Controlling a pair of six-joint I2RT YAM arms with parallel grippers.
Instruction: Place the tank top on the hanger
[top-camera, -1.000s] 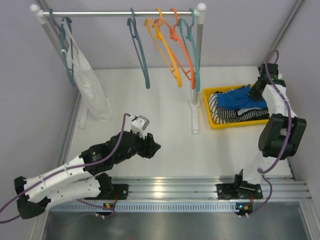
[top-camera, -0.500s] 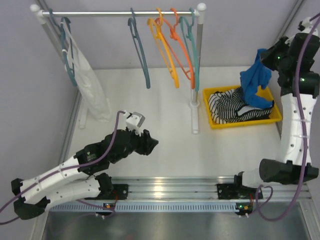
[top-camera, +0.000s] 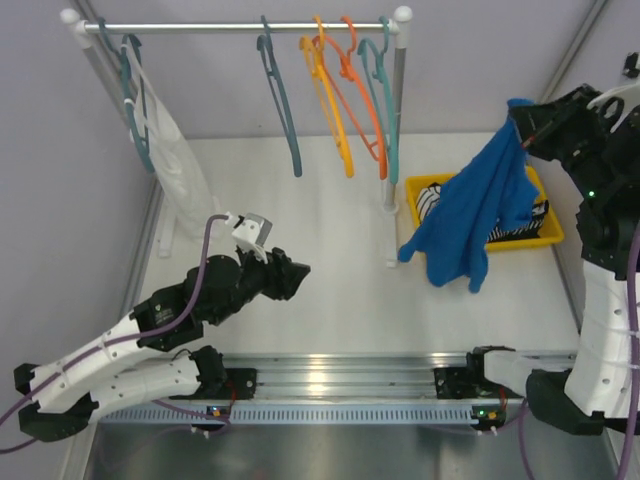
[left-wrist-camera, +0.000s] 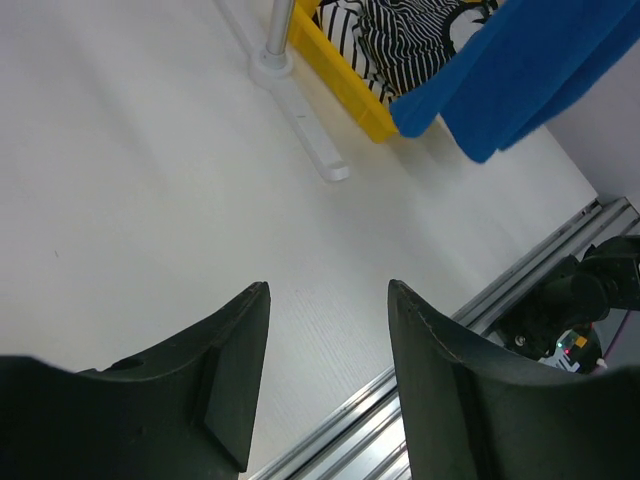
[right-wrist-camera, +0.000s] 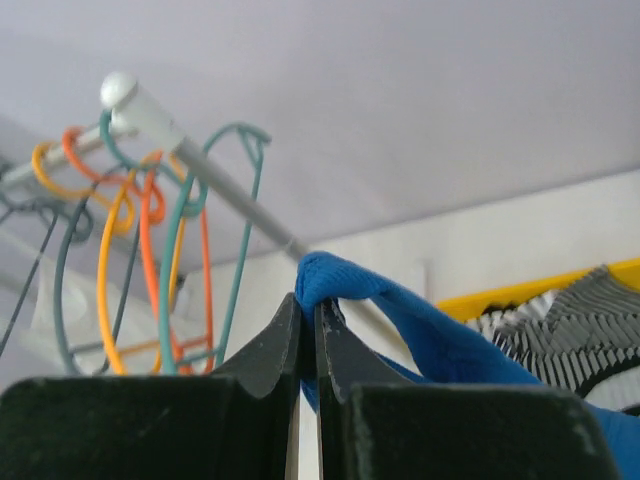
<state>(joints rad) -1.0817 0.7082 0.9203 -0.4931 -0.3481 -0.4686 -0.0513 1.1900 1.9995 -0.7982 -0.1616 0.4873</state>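
Across the top of the overhead view ran the clothes rail (top-camera: 235, 26), and at the right the tank top (top-camera: 470, 215) dangled full length over the yellow bin (top-camera: 422, 183), one edge pinched in the right gripper (top-camera: 517, 122), jaws clamped tight on the fold. And the hanger (top-camera: 282, 105)? Dark slate-teal, hooked on the rail at upper centre, well apart from the cloth. Lower left, the left gripper (top-camera: 296, 274) hovered with jaws spread, empty. Pick-up looked done; carrying across and threading the straps remained.
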